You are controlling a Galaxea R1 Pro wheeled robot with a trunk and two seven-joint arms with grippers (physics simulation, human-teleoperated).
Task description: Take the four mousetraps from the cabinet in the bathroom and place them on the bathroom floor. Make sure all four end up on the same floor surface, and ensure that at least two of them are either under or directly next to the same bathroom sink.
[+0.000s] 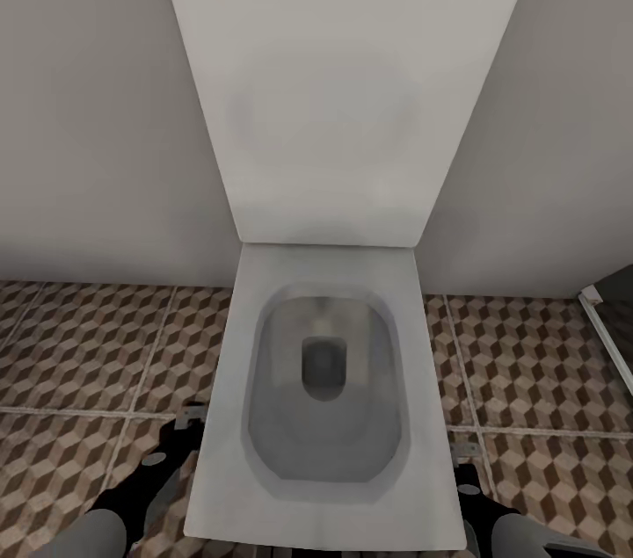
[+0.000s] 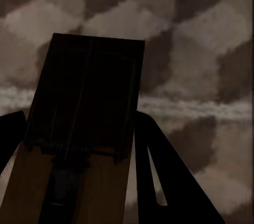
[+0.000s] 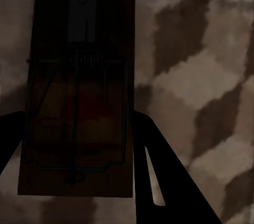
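One mousetrap (image 2: pixel 90 75), a flat brown wooden rectangle with a dark spring and wire, lies between the fingers of my left gripper (image 2: pixel 80 114), which is shut on it. A second mousetrap (image 3: pixel 79 49) sits the same way in my right gripper (image 3: pixel 79 114). Both hang close over the bathroom floor (image 1: pixel 79 347) of cube-patterned tiles. In the head view my left gripper (image 1: pixel 189 416) is low beside the toilet's left flank and my right gripper (image 1: pixel 466 454) beside its right flank. The cabinet is out of view.
A white square toilet (image 1: pixel 264 488) with its lid (image 1: pixel 352 83) raised against the pale wall stands straight ahead between my arms. A white-edged dark frame (image 1: pixel 607 321) juts in at the right edge. Tiled floor stretches out on both sides of the toilet.
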